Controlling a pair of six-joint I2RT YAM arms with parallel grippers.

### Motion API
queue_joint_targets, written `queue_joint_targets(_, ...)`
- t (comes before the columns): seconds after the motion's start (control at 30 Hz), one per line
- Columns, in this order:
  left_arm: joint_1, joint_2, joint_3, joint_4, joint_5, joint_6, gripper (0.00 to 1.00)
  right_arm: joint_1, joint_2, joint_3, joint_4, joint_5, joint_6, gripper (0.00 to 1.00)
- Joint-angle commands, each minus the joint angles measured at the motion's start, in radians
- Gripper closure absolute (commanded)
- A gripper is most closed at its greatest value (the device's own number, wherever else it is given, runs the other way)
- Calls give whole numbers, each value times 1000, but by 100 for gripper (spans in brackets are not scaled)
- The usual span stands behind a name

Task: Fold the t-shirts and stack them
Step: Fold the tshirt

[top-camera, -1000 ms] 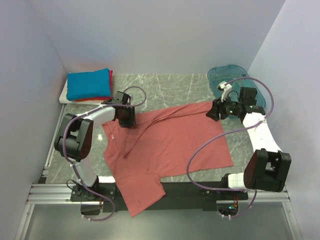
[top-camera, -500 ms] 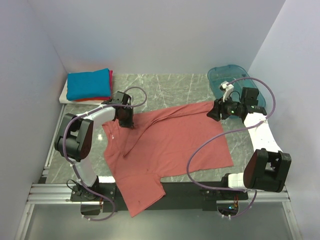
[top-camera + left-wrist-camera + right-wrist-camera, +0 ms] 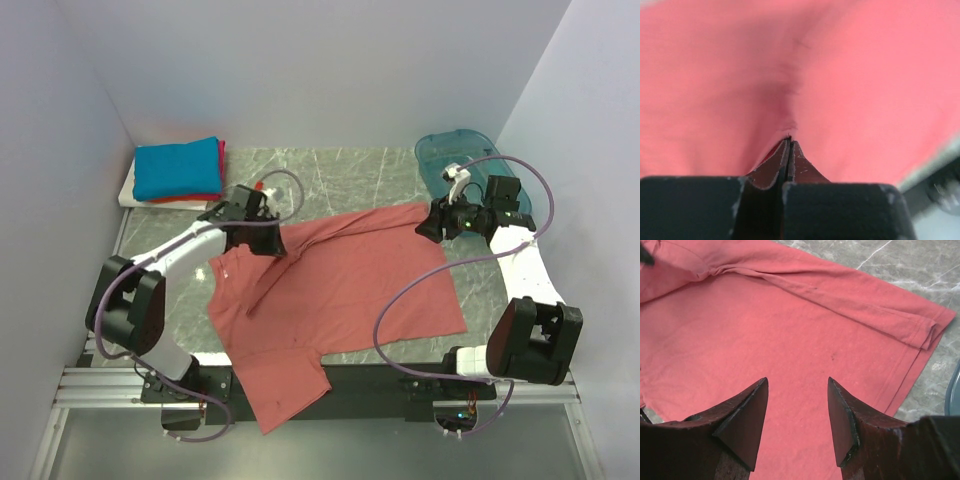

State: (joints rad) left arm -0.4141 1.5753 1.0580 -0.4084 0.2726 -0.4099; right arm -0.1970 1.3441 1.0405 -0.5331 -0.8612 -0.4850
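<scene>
While left gripper (image 3: 789,142) pinches salmon-pink t-shirt (image 3: 340,290) shut at its 10 o'clock edge, right gripper (image 3: 797,381) hangs open near the 2 o'clock corner; shirt's long axis runs 1-to-7.

A grey-green marbled table (image 3: 350,172) fills the middle of the overhead view. A large pink shirt (image 3: 345,290) lies spread across its centre, creased along the upper edge. Its lower-left end passes over the table's near edge at the bottom of the frame. In the upper left corner sits a folded stack: a white shirt (image 3: 128,193) lowest, a red shirt (image 3: 221,152) on it, a blue shirt (image 3: 178,168) on top. At upper right a clear teal bin (image 3: 460,148) rests near the pink shirt's corner.
</scene>
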Motion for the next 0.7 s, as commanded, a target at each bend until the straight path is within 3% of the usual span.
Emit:
queue_joint_targets(0.0,-98,-25,-50,51,203,-33,100,-13,-25,0,-2,-29,-6,42)
queue_joint_targets(0.07,-173,-3,-64,42,299,-32,83,-18,-29,1,-5,-32,-7,42)
queue_joint_targets(0.1,-201,-1,-69,20,316,-23,71,-21,-30,1,-5,-33,-7,42)
queue_joint_targets(0.13,-224,0,-67,2,318,-14,51,-22,-31,1,-4,-35,-7,42)
queue_joint_targets(0.17,-238,-15,-64,-12,300,-15,45,-24,-31,3,-4,-36,-6,42)
queue_joint_targets(0.27,-256,-120,-30,-76,87,-26,40,-24,-30,6,-7,-36,-3,42)
queue_joint_targets(0.3,-256,-168,-23,-73,-81,-33,40,-24,-26,7,-8,-35,-7,42)
queue_joint_targets(0.33,-255,-220,-26,-43,-135,-41,37,-24,-28,7,-10,-32,-9,42)
queue_joint_targets(0.47,-235,-440,-62,32,-253,-9,18,-22,1,16,-18,4,-32,41)
queue_joint_targets(0.53,-204,-448,-40,-12,-269,34,16,-13,30,39,-46,34,-84,41)
queue_joint_targets(0.67,-181,-461,-9,-113,-446,89,15,25,194,206,-172,155,-205,41)
